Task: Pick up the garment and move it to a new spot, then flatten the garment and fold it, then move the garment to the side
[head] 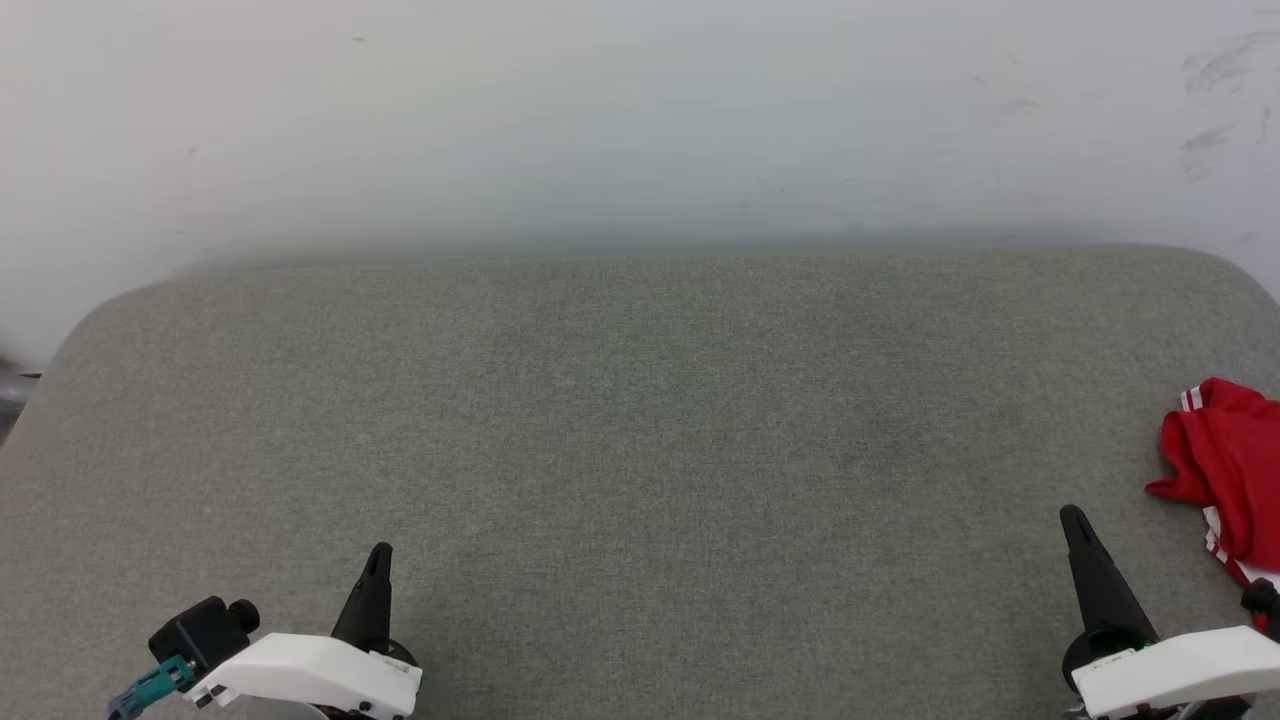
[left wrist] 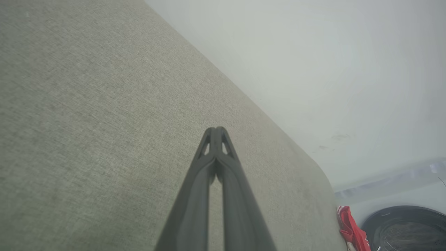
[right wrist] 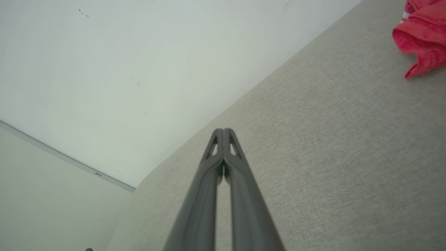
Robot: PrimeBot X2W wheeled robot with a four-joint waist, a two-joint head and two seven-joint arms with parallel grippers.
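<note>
shirt (head: 1222,465), bright red, lies in a crumpled heap at the right edge of the grey fabric surface (head: 640,420), partly cut off by the right side of the head view. Red-and-white stripe trim shows at its far end and along its near edge. It rests on the surface and neither gripper holds it.

right gripper (head: 1072,516) is near right, fingers pressed together, closed on nothing, tip pointing toward the far wall (head: 640,120). The shirt is just beside it to the right, apart from the fingertip. A black part of the right wrist overlaps the shirt's near edge in the head view; can't tell if they touch.

left gripper (head: 378,553) is near left, also closed and empty, pointing the same way, well apart from the shirt. Each gripper has a white wrist housing behind it; the left one carries a black knob and a teal connector (head: 150,686).

Right wrist view: both dark fingers (right wrist: 209,195) meet at the tip over the fabric, shirt folds in the upper right corner, pale wall past the surface's rounded edge.

Left wrist view: fingers (left wrist: 195,195) shut tip to tip, a strip of the shirt at the surface's edge lower right, beside a dark round object (left wrist: 404,226) off the surface; can't tell what it is
</note>
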